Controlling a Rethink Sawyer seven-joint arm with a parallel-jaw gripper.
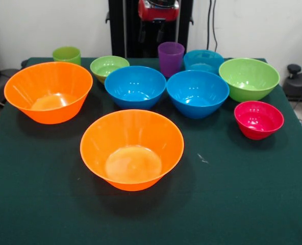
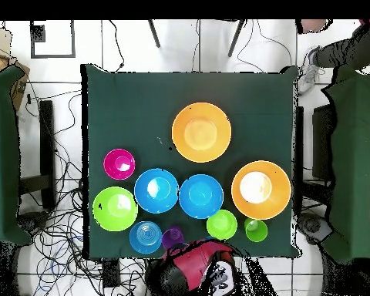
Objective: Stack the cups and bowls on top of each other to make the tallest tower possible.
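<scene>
Two orange bowls (image 1: pixel 48 92) (image 1: pixel 132 148), two blue bowls (image 1: pixel 135 86) (image 1: pixel 197 93), a teal bowl (image 1: pixel 203 60), two lime green bowls (image 1: pixel 249 77) (image 1: pixel 109 66) and a red-pink bowl (image 1: pixel 258 119) stand apart on the green table (image 1: pixel 243 204). The purple cup (image 1: pixel 171 57) and green cup (image 1: pixel 67 54) stand upright at the far edge. No tower is in view; nothing is nested. My gripper (image 1: pixel 151 34) hangs open and empty above the far edge, just left of the purple cup. In the overhead view the purple cup (image 2: pixel 172 236) stands by the arm (image 2: pixel 196 270).
The black pedestal (image 1: pixel 125 30) stands behind the table's far edge. In the overhead view cables (image 2: pixel 57 231) lie on the floor to the left, other green tables (image 2: pixel 3 154) stand at both sides, and a person (image 2: pixel 350 42) shows at the top right.
</scene>
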